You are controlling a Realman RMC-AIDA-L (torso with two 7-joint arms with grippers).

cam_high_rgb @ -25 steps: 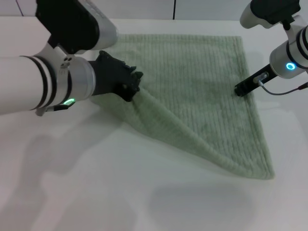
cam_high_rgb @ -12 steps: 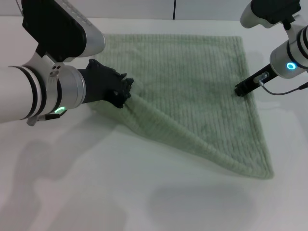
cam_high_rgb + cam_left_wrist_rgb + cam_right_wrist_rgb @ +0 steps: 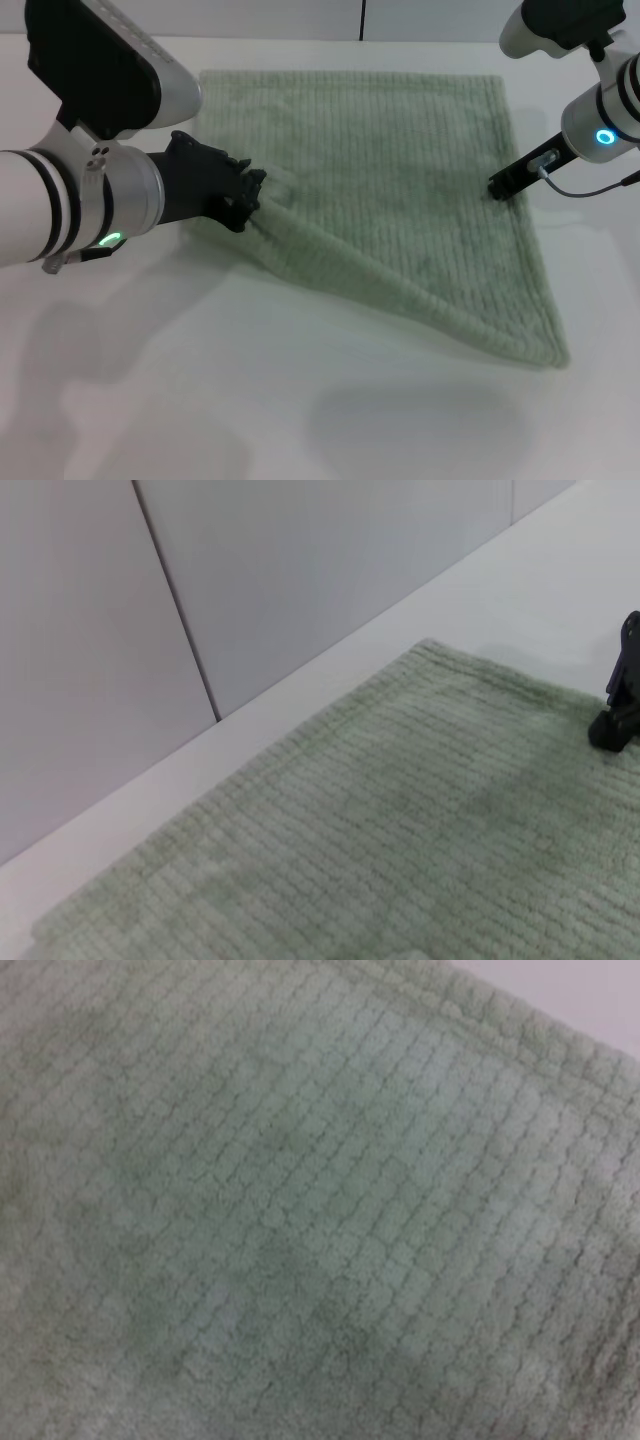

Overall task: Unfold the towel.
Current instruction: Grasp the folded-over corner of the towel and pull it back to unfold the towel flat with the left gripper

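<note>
A: Where is the cloth at this moment?

B: The large pale sage-green terry towel (image 3: 400,190), ribbed in fine parallel stripes, lies on the white table (image 3: 200,400). Most of it is spread flat, its far edge near the back of the table. The near-left corner is folded over, so a raised diagonal ridge runs from the left claw toward the near-right corner.

A: And the left claw?

B: The black left claw (image 3: 250,195) sits at the upper-left end of that ridge, clenched on the bunched fold of the towel, raised above the table.

A: Which way does the rest of the towel lie from it?

B: To its right and away from the robot. The fold line runs diagonally, from the claw down toward the near-right corner. I judge that the held flap has to travel across that line, toward the robot's left and near side, for the hidden corner to open out.

A: Is the right arm helping?

B: The right claw (image 3: 497,187) rests on the towel near its right edge, well apart from the fold. It may be pinning the cloth, but I cannot tell whether it is released or clenched.

A: So which arm is nearer the work?

B: The left, plainly; it holds the fold itself.
</note>
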